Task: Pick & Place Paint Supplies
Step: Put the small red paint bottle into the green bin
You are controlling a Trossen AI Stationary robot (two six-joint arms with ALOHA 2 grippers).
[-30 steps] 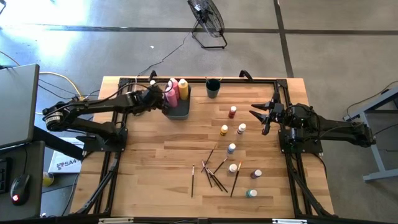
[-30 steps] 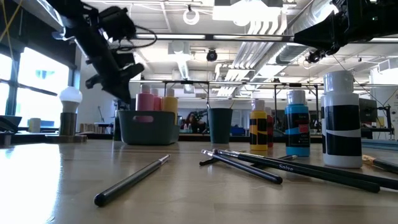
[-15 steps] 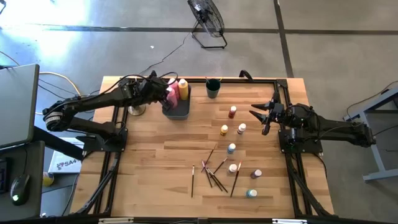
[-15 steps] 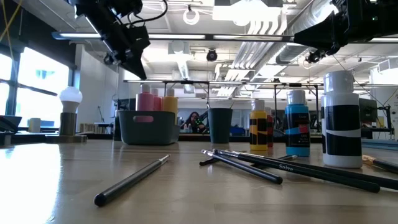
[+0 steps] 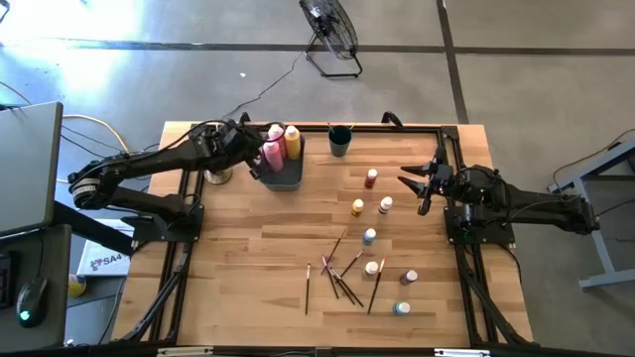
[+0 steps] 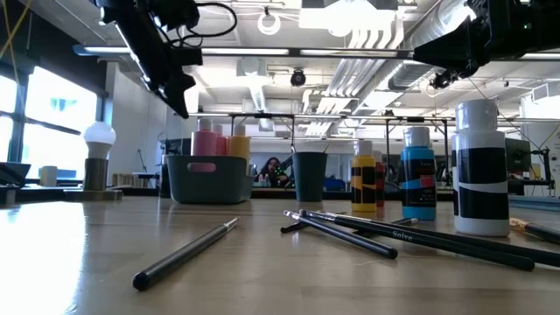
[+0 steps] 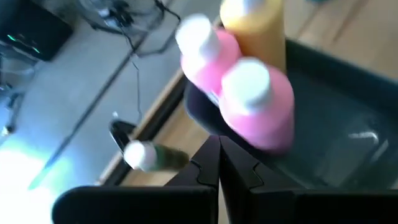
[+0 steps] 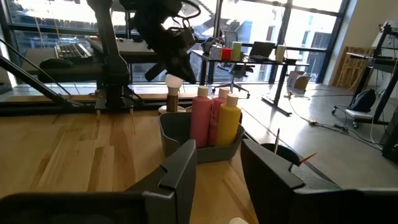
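A dark grey bin (image 5: 285, 175) at the table's far left holds two pink squeeze bottles (image 7: 258, 102) and a yellow one (image 5: 293, 141), all upright. My left gripper (image 5: 255, 165) hangs shut and empty above the bin's left edge, slanting down toward the pink bottles (image 6: 185, 107). Several small white-capped paint bottles (image 5: 369, 236) stand on the right half of the table. Thin dark paintbrushes (image 5: 343, 274) lie crossed near the front. My right gripper (image 5: 416, 191) waits open and level at the right, clear of the bottles.
A dark cup (image 5: 339, 142) with a brush in it stands right of the bin. A white knob on a tan base (image 5: 216, 177) sits left of the bin, under my left arm. Black frame rails (image 5: 451, 159) border the table. The near left of the tabletop (image 5: 238, 278) is bare wood.
My left gripper has risen from beside the bin's bottles to well above the bin and has rolled about its own axis, staying shut. The bottles in the bin have kept upright and still.
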